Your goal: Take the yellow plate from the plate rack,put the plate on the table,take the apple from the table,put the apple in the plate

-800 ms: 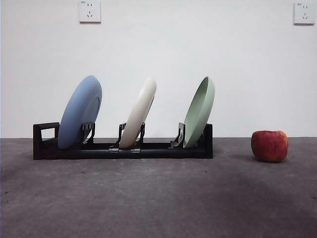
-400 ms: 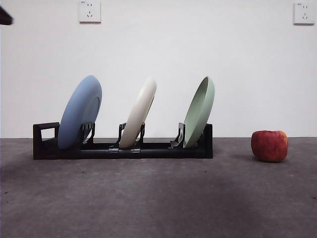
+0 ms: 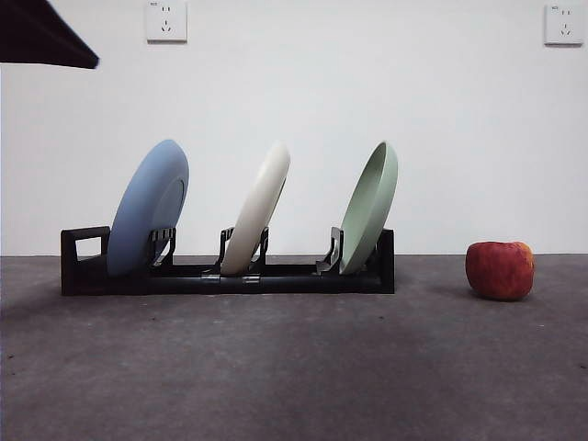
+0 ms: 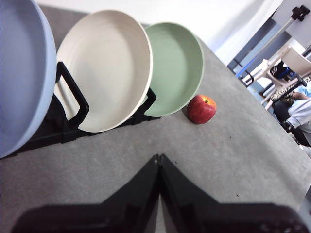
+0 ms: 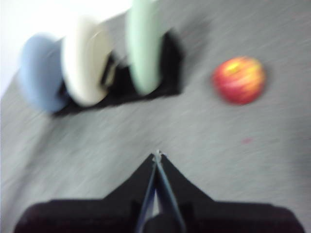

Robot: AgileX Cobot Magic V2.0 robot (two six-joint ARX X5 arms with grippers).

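The yellow plate [image 3: 262, 207], cream in colour, stands tilted in the middle slot of the black plate rack [image 3: 83, 266]. The apple [image 3: 500, 270] sits on the table [image 3: 294, 367] to the right of the rack. In the left wrist view my left gripper [image 4: 159, 156] is shut and empty, above the table in front of the cream plate [image 4: 104, 68] and apart from the apple [image 4: 201, 108]. In the blurred right wrist view my right gripper [image 5: 157, 154] is shut and empty, well back from the cream plate [image 5: 85, 68] and the apple [image 5: 239, 80].
A blue plate [image 3: 147, 207] stands in the rack's left slot and a pale green plate [image 3: 370, 207] in its right slot. A dark arm tip [image 3: 41, 37] shows at the top left corner of the front view. A white wall stands behind.
A dark arm tip has come into the front view's top left corner and grown larger. The plates, rack and apple have not moved.
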